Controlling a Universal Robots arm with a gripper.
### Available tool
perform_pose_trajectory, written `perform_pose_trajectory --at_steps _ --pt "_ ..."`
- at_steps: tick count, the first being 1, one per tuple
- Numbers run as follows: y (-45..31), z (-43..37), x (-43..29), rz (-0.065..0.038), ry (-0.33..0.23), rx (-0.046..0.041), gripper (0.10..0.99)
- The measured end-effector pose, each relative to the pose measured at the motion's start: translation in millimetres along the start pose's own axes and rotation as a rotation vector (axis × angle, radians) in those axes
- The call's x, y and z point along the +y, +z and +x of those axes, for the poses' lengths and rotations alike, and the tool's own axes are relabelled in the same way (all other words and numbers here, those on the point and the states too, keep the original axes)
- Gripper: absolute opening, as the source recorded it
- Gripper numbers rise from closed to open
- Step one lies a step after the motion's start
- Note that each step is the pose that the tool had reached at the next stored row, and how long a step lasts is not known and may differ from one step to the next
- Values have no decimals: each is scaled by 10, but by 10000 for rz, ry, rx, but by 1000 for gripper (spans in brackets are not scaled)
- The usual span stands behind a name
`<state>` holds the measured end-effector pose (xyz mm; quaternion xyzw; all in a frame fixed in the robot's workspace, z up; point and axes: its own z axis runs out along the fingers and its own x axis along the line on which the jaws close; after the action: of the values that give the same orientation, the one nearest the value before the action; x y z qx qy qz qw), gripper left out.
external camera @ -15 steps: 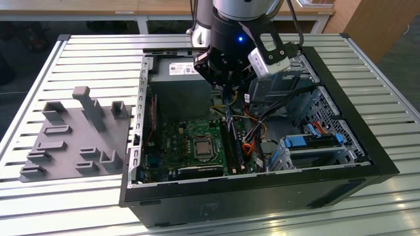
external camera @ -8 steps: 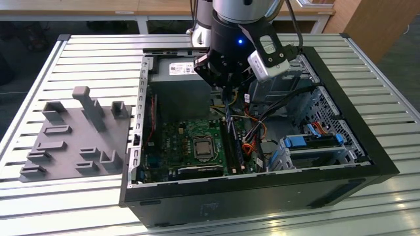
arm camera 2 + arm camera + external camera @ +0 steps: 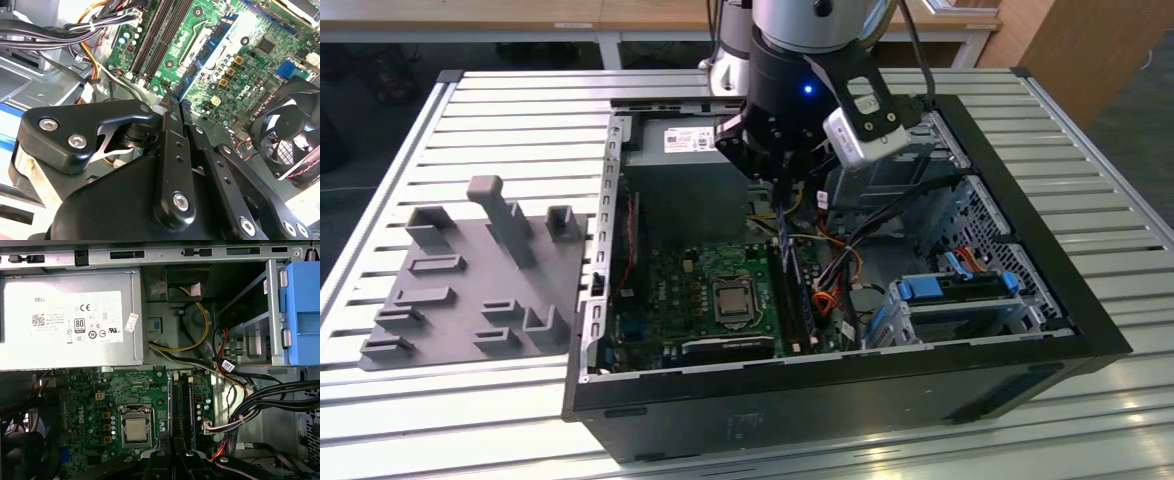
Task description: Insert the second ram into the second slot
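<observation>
Black gripper [image 3: 172, 102] pinches the second ram [image 3: 783, 235] over the memory slots [image 3: 181, 405]

Closest in both wrist views is the gripper's black linkage, its two fingers [image 3: 170, 145] drawn narrow with barely a gap between them. In the exterior view a thin dark board, the second ram, hangs edge-on from those fingers inside the open computer case [image 3: 1067, 300]. It lines up with the long black memory slots on the green motherboard [image 3: 125, 390]. Its lower edge does not touch a slot.

The slots lie between the processor socket [image 3: 136, 430] and a bundle of cables [image 3: 260, 400]. A silver power supply [image 3: 70, 320] fills the case corner beyond the motherboard, and a blue drive bay [image 3: 305, 315] sits along the wall past the cables. A black fan [image 3: 290, 135] stands at the motherboard's edge.

The case rests on a slatted metal table [image 3: 494, 110], near its edge at the exterior view's right. A grey fixture tray [image 3: 467, 280] lies just beside the case, toward the table's edge at the exterior view's left
</observation>
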<state>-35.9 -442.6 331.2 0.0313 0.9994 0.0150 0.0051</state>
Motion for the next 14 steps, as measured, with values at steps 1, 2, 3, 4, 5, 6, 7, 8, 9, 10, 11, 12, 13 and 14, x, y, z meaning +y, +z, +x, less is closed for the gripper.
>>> perform_pose_trajectory --at_steps 1,2,3,4,5,6,7,8,9,10,11,12,13,14 --pt "4 0 -1 -1 -1 -1 137" --pt "8 0 -2 -2 0 -1 137" --pt "13 0 -3 -2 0 -1 137" --pt "17 0 -3 -2 0 0 137" --pt "22 0 -5 -1 0 -1 137" --pt "26 0 -6 -1 0 0 137" --pt "32 0 -8 -2 0 -1 137" --pt "38 0 -9 -2 -1 -1 137" --pt "43 0 -10 -2 0 -1 137" --pt "49 0 -11 -2 0 -1 137" --pt "54 0 -12 -2 0 0 137" --pt "60 0 -13 -1 0 0 137" --pt "66 0 -13 -2 0 -1 137" --pt "71 0 -14 -2 0 -1 137"
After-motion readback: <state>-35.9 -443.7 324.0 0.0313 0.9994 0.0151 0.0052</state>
